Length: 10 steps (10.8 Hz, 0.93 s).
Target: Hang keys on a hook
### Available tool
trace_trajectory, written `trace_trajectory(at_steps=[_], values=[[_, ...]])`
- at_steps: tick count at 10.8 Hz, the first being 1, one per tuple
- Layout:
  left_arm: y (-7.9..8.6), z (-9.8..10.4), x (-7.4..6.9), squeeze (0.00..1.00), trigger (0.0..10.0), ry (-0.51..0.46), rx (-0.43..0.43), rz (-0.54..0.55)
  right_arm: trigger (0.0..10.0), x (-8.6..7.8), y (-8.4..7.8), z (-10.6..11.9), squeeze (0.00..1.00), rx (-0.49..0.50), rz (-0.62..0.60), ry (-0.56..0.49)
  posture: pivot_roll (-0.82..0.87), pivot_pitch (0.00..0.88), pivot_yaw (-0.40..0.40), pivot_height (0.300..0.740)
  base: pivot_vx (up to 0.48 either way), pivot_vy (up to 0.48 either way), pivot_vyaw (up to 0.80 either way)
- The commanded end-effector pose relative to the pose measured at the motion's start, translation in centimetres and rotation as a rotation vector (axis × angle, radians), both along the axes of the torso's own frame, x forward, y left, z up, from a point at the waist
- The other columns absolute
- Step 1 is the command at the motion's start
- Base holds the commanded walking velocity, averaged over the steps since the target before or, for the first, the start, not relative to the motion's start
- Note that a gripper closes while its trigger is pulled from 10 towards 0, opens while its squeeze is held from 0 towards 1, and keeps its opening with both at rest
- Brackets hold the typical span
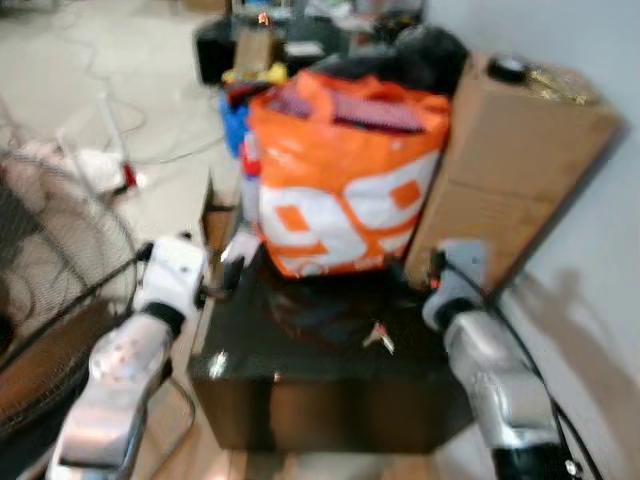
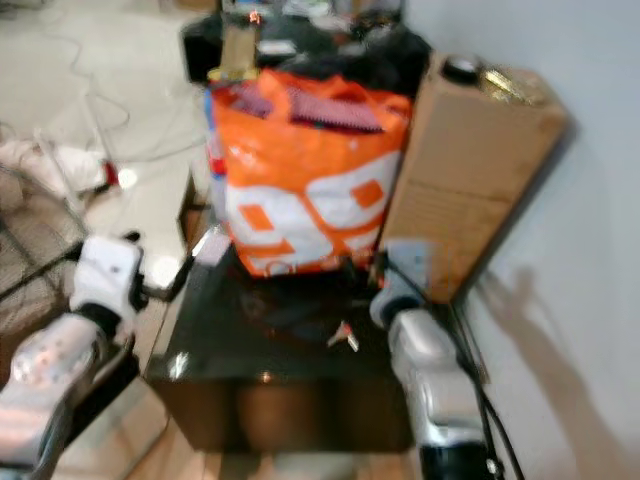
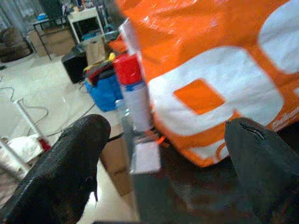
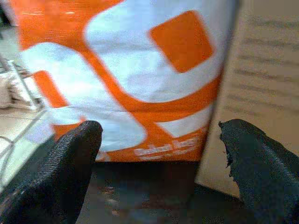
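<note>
The keys (image 1: 378, 338) lie on the dark bench (image 1: 330, 375), just in front of the orange bag (image 1: 345, 175) and nearer the right pincer (image 4: 159, 154) than the left pincer (image 3: 163, 154) — both pincers hover over the bench with fingers spread wide and nothing between them. The bunch looks small, light, hard and loose, likely to slide on the glossy top, so a pinch low across the ring seems best — though blur hides its exact shape. A cardboard box (image 1: 515, 170) stands beside the bag.
</note>
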<state>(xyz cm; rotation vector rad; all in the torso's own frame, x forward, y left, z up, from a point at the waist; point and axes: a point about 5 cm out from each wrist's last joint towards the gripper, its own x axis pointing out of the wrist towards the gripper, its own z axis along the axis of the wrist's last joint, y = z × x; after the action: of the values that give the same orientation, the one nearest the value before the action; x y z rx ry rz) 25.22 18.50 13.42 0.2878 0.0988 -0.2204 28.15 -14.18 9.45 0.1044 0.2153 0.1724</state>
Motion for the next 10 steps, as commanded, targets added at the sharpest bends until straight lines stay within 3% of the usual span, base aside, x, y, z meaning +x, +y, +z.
trace_trajectory(at_steps=[1,4,7,10], values=[[-0.8,0.1,0.0,0.02,10.0,-0.005,0.001,-0.029,10.0,-0.1,-1.2,0.0,1.00,-0.017,-0.039,-0.005,0.08,0.000,-0.045,0.740,0.319,0.000,0.00],[-0.8,0.0,0.0,0.02,10.0,-0.004,0.001,-0.033,10.0,0.0,-1.1,0.0,1.00,-0.021,-0.032,-0.002,0.08,0.000,-0.047,0.740,0.320,0.000,0.00],[-0.8,0.0,0.1,0.02,10.0,-0.005,0.001,-0.034,10.0,0.2,-1.1,-0.1,1.00,-0.025,-0.027,-0.001,0.08,0.000,-0.048,0.740,0.320,0.000,0.70],[-0.8,-0.2,-0.2,0.00,10.0,0.008,0.017,-0.044,10.0,0.2,-2.5,-1.3,1.00,-0.074,-0.027,0.073,0.09,0.000,-0.053,0.740,0.209,0.000,0.18]])
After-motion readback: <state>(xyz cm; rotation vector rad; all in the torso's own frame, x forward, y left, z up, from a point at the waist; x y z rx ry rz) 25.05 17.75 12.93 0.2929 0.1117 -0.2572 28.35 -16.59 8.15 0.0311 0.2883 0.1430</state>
